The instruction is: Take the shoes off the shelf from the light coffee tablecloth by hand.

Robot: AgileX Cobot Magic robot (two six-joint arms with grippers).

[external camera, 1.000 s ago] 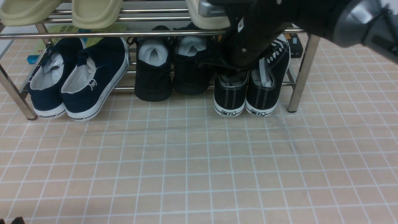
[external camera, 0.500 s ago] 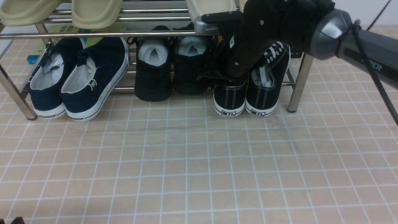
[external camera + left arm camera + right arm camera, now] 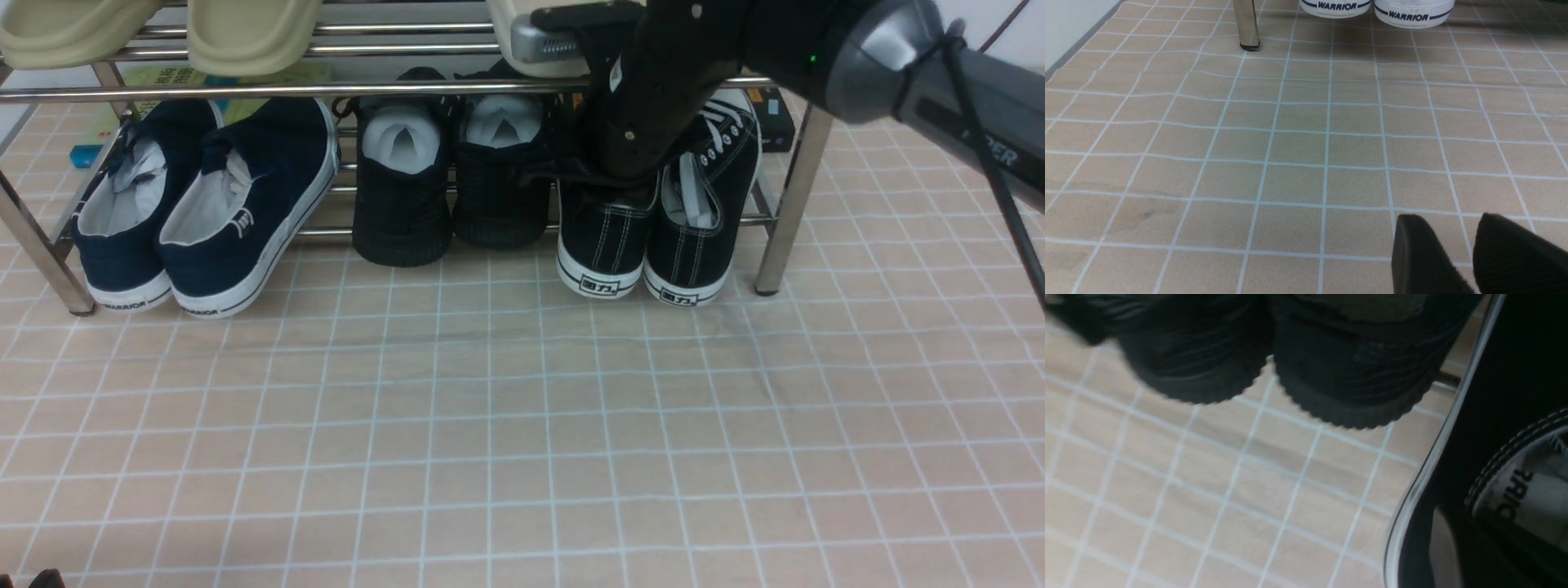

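From my station, the shiny chrome tube shelf (image 3: 245,88) stands on the light beige-pink tablecloth with its white grid (image 3: 522,425), and I place everything from that shelf. The black canvas low-top sneakers (image 3: 678,245) with white laces, stitching and rubber soles sit at the shelf's right end, toes up under its middle bar and heels out in front of its lowest tier. The right gripper (image 3: 624,167) reaches down in front of that middle bar, and its jaws are clamped together on the collar of the sneaker nearer the shelf's centre (image 3: 606,241). I can't tell whether that heel touches the cloth. The right wrist view shows the same sneaker (image 3: 1494,396) and its stitched rim at the right.

The all-black mesh pair (image 3: 453,180) sits at the shelf's centre and the navy white-soled pair (image 3: 204,204) at its left end. Cream slippers (image 3: 245,33) rest on its upper bars.

The left gripper (image 3: 1449,216) hangs low over the cloth, well in front of the shelf's left leg (image 3: 1246,24). Its fingers (image 3: 1421,253) are apart, with nothing between them.
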